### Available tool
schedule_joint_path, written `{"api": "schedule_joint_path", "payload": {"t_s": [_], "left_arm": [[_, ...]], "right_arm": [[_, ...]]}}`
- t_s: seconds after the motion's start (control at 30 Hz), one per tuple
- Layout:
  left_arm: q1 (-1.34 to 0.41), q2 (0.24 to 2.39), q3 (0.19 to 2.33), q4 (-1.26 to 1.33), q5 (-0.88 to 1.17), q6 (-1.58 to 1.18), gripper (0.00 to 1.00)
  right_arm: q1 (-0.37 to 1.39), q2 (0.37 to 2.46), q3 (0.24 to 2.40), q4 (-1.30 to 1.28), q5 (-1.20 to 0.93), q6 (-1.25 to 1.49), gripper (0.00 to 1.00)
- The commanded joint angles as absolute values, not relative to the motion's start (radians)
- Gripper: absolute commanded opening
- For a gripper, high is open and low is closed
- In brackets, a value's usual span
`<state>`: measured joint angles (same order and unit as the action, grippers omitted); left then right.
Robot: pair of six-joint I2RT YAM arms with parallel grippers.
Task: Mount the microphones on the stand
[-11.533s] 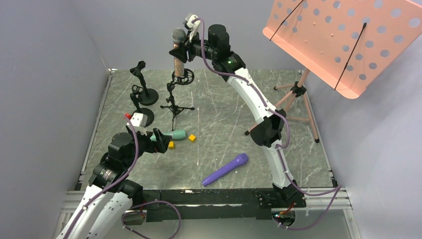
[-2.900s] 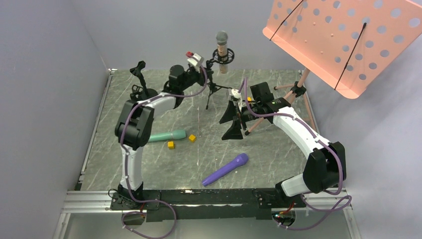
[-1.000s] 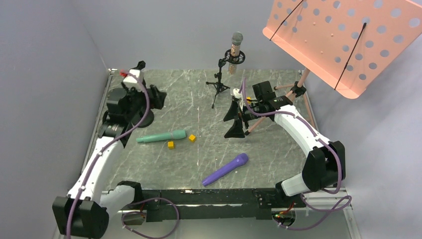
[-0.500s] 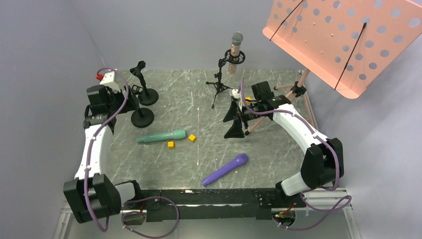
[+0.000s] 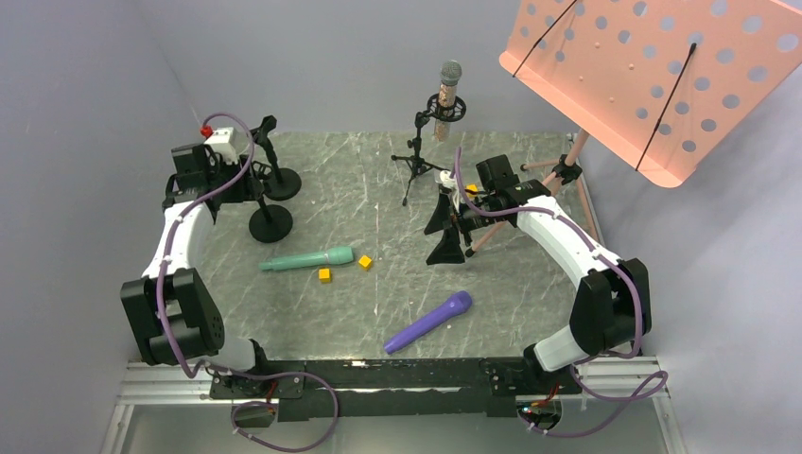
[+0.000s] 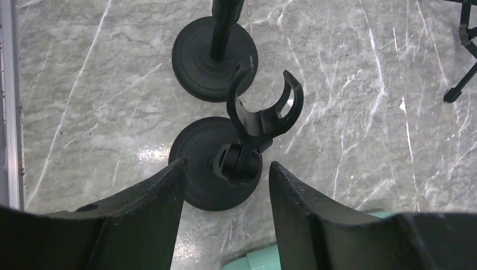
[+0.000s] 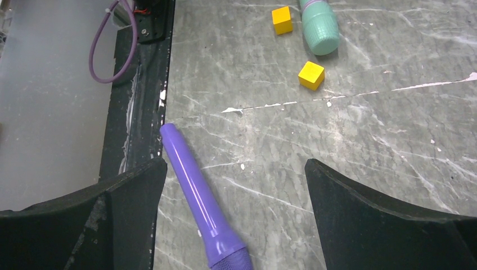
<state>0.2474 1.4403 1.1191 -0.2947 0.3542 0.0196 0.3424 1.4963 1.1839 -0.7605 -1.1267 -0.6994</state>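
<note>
A pinkish-copper microphone [image 5: 447, 95] stands upright in the tripod stand [image 5: 416, 161] at the back. On the table lie a teal-green microphone [image 5: 307, 258] and a purple microphone [image 5: 428, 322]. Two black round-base stands [image 5: 270, 222] with empty clips are at the far left. My left gripper [image 5: 248, 189] hovers over the nearer one. From the left wrist, its clip [image 6: 261, 107] and neck joint sit between the half-closed fingers of my left gripper [image 6: 225, 169], untouched. My right gripper [image 5: 443, 232] is wide open above the purple microphone [image 7: 197, 191], holding nothing.
Two small yellow cubes [image 5: 324, 275] [image 5: 365, 262] lie beside the teal microphone's head [image 7: 319, 25]. A pink perforated music stand [image 5: 653, 76] on a tripod rises at the back right, close behind the right arm. A metal rail [image 6: 8, 101] marks the table's left edge.
My left arm has swung back to the far left above the round-base stands, and its jaws have narrowed around the nearer stand's neck. The right arm has moved well down and sideways, and its gripper has opened.
</note>
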Motion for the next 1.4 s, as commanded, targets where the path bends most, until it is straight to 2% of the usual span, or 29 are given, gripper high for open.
{"api": "schedule_joint_path", "payload": {"t_s": [0.0, 0.2, 0.33, 0.43, 0.57, 0.67, 0.73, 0.9, 1.13, 1.37], "left_arm": [[0.248, 1.463, 1.154, -0.234, 0.423, 0.098, 0.58], [0.248, 1.481, 1.155, -0.209, 0.445, 0.125, 0.47], [0.248, 1.482, 1.149, -0.193, 0.432, 0.140, 0.44], [0.247, 1.498, 1.167, -0.207, 0.445, 0.167, 0.30], [0.246, 1.523, 1.191, -0.220, 0.464, 0.178, 0.24], [0.246, 1.524, 1.198, -0.220, 0.507, 0.186, 0.07], [0.244, 1.506, 1.198, -0.205, 0.533, 0.185, 0.00], [0.214, 1.420, 1.184, -0.135, 0.548, 0.191, 0.00], [0.118, 1.370, 1.258, -0.196, 0.546, 0.225, 0.00], [-0.045, 1.340, 1.304, -0.227, 0.613, 0.189, 0.00]], "right_arm": [[0.339, 1.501, 1.227, -0.764, -1.155, -0.733, 1.00], [0.339, 1.502, 1.229, -0.767, -1.152, -0.736, 1.00], [0.339, 1.505, 1.229, -0.770, -1.153, -0.738, 1.00], [0.339, 1.503, 1.230, -0.772, -1.152, -0.739, 1.00], [0.339, 1.502, 1.230, -0.772, -1.151, -0.741, 1.00], [0.339, 1.500, 1.232, -0.775, -1.151, -0.744, 1.00], [0.339, 1.499, 1.231, -0.773, -1.151, -0.744, 1.00], [0.339, 1.508, 1.239, -0.793, -1.152, -0.756, 1.00], [0.339, 1.507, 1.241, -0.798, -1.147, -0.762, 1.00], [0.339, 1.499, 1.244, -0.805, -1.111, -0.781, 1.00]]}}
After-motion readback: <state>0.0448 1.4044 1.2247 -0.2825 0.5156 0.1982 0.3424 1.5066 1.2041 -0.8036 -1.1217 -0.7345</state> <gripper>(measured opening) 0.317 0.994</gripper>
